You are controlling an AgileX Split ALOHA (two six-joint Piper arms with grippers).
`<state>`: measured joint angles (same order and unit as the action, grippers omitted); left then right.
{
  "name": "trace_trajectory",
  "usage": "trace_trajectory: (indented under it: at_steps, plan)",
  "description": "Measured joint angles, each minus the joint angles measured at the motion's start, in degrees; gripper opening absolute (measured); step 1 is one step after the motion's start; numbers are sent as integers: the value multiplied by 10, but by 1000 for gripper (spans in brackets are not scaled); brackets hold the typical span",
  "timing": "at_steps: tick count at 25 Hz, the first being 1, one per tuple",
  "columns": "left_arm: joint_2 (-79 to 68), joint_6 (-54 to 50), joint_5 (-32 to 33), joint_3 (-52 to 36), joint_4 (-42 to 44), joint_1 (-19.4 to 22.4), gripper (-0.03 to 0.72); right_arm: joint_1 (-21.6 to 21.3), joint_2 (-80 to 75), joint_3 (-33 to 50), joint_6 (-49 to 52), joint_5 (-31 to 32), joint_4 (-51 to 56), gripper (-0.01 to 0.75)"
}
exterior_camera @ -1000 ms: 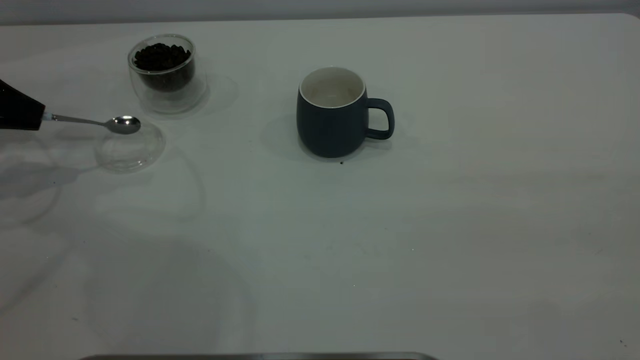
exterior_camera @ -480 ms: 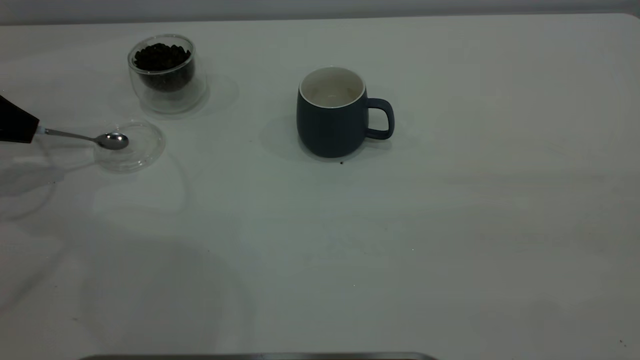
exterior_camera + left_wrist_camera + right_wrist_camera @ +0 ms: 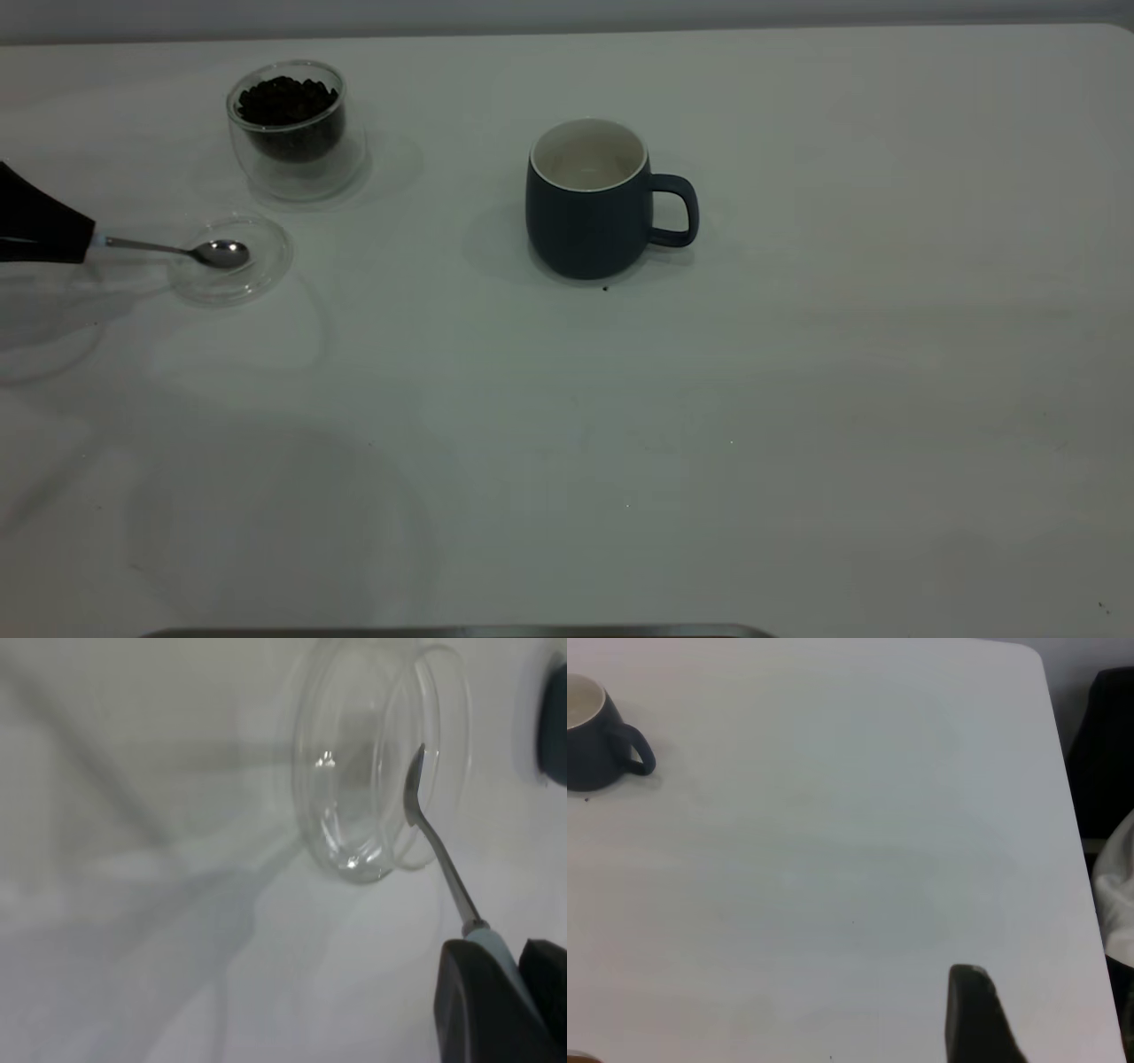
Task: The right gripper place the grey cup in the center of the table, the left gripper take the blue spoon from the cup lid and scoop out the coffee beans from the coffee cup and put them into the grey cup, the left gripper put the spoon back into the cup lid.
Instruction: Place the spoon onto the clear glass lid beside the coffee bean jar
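My left gripper (image 3: 81, 241) at the table's left edge is shut on the pale-blue handle of the blue spoon (image 3: 190, 252). The spoon's bowl lies inside the rim of the clear cup lid (image 3: 266, 268). The left wrist view shows the gripper (image 3: 507, 958), the spoon (image 3: 434, 846) and the lid (image 3: 354, 797). The glass coffee cup (image 3: 297, 168), full of coffee beans (image 3: 285, 99), stands just behind the lid. The grey cup (image 3: 589, 217) stands upright near the table's middle, handle to the right; it also shows in the right wrist view (image 3: 594, 749). My right gripper (image 3: 970, 1010) is far from it.
The white table (image 3: 709, 443) stretches wide in front of and right of the grey cup. One small dark speck (image 3: 605, 287) lies at the cup's foot. The table's edge and dark things beyond it (image 3: 1107, 753) show in the right wrist view.
The left gripper has lowered the spoon from above the lid's far rim down into the lid, then shifted it a little to the right. The cups have not moved.
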<state>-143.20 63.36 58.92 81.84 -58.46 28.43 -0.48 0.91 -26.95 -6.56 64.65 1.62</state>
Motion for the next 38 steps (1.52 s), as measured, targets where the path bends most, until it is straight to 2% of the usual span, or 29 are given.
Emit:
trace_trajectory:
  at_steps: [14, 26, 30, 38]
  plan:
    - [0, 3, -26, 0, -30, -38, 127, 0, 0, 0, 0, 0, 0, 363]
    - [-32, 10, -30, 0, -57, -50, 170, 0, 0, 0, 0, 0, 0, 363]
    - [-40, 10, -29, 0, -59, -50, 226, 0, 0, 0, 0, 0, 0, 363]
    - [-40, 23, -30, 0, -60, -50, 450, 0, 0, 0, 0, 0, 0, 363]
